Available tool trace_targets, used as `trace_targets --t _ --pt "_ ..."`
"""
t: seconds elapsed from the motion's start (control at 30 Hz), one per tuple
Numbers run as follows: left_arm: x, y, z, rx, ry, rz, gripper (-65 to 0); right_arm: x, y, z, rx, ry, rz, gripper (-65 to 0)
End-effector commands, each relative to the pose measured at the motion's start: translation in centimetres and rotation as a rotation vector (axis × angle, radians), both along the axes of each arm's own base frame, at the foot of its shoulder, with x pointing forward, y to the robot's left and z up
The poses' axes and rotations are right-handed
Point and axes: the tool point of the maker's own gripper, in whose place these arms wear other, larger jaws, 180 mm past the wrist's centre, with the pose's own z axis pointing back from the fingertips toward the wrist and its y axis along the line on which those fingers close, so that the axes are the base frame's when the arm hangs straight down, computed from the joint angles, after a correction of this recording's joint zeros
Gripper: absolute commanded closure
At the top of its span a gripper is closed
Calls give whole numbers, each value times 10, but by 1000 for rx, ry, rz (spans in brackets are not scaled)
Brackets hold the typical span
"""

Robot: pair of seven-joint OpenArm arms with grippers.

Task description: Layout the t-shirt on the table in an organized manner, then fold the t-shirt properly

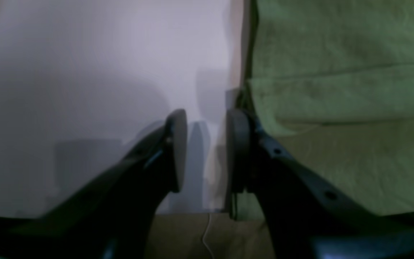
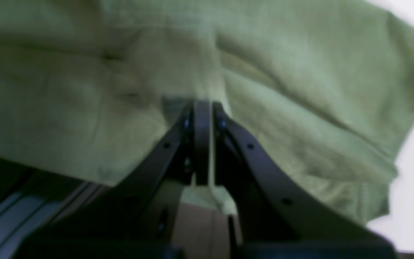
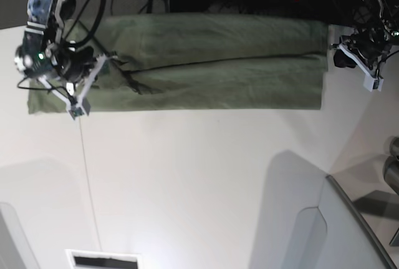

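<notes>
White tabletop fills most of the overhead scene, and the table [image 3: 199, 175] carries the t-shirt [image 3: 218, 63] along its far edge, spread as a long olive-green band folded lengthwise, one layer lapping over the other. A thin dark seam line [image 3: 87, 175] runs down the surface toward the near side, and a grey angled panel [image 3: 355, 231] sits at the near corner.

At the end of the shirt on the overhead view's left, the right gripper [image 2: 202, 142] is up above the rumpled cloth, its jaws drawn fully together with green fabric bunched directly ahead of the tips; whether any cloth is pinched between them cannot be told.

At the opposite end, the left gripper [image 1: 207, 149] hovers just beside the shirt's folded edge, jaws partly apart with bare white table showing in the gap. One finger [image 1: 237, 151] is above the cloth edge; the other stands over the table, clear of the fabric.
</notes>
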Motion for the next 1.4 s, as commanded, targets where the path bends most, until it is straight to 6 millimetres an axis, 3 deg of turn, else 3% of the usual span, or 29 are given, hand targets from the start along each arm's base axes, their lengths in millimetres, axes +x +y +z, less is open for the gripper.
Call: trace_targets --t 0.0,0.13,0.2,0.37,0.47,0.7,0.87,1.03,1.13,1.37 --pt "9 10 12 27 -38 -3 -168 13 0 4 10 -28 -1 0" --pt "17 11 19 30 -109 2 -168 36 -3 -4 27 -34 0 0" --pt "11 12 17 36 -114 2 -168 43 -5 -5 32 -41 -1 0" --pt "2 18 11 94 -68 -17 -168 44 -10 -13 30 -16 -1 0" --pt "1 18 10 100 -62 -19 -168 42 -2 -13 39 -9 14 0" --pt "1 18 10 100 -64 -19 -168 20 55 -13 74 -4 148 0" --pt "2 18 11 100 -65 -19 -168 3 70 -19 100 27 164 0" --pt "2 18 11 100 -65 -19 -168 -23 71 -29 102 87 162 0" --pt "2 18 11 100 -65 -19 -168 -29 67 -19 84 66 163 0" --pt "2 17 10 97 -65 -18 -168 -16 47 33 -6 -59 156 0"
